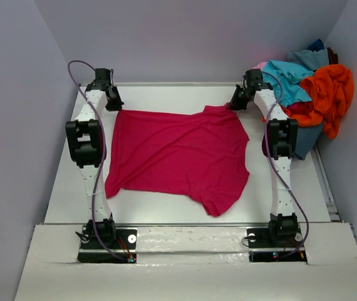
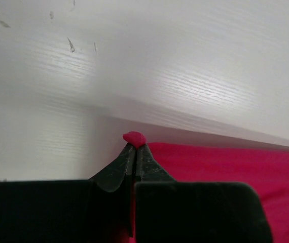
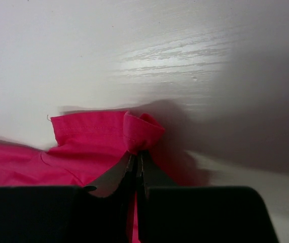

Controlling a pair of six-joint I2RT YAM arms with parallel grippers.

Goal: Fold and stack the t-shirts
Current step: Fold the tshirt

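Left gripper and right gripper each pinch a far corner of the crimson t-shirt, spread flat nearward.

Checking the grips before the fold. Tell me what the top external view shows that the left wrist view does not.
Only the top view: the whole crimson t-shirt spread out, the right gripper at its far right corner, and the pile of other shirts at the far right. Only the left wrist view: a nub of cloth poking past the shut jaws. Both: the left gripper pinching the shirt's far left corner on the white table.
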